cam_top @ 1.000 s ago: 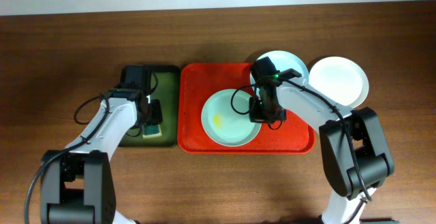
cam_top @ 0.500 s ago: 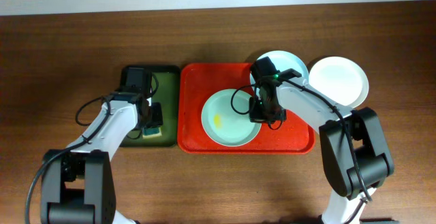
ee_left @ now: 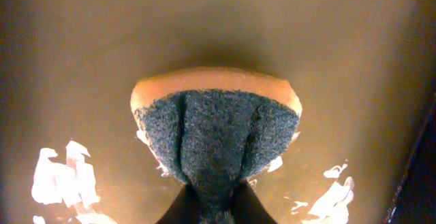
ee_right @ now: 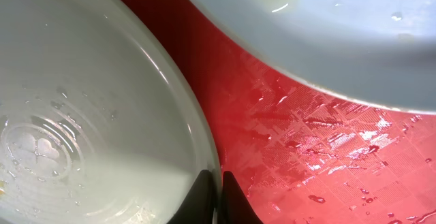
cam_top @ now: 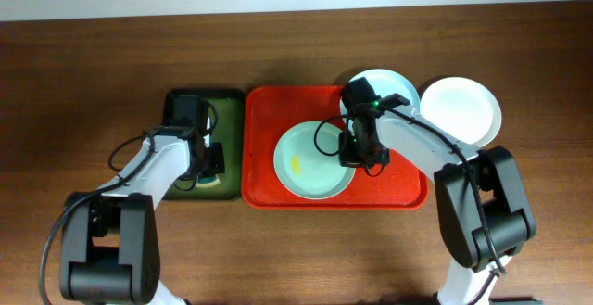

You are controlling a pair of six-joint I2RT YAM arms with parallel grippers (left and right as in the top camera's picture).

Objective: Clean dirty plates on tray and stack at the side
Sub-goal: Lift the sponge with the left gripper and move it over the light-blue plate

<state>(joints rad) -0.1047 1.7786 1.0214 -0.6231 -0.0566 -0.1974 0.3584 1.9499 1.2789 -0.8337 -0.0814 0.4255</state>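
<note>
Orange-backed sponge [ee_left: 216, 125], glossy plate [ee_right: 88, 108]

Sponge [ee_left: 216, 125], orange body with a dark blue-green scrub face, pinched at its lower edge between two dark fingers [ee_left: 180, 212]. Scrub face creased in the middle. Behind it, olive-green tray floor [ee_left: 82, 60] with bright glare patches.

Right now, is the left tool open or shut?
Shut on the sponge: its blue scouring side puckers where the left tool pinches it.
</note>
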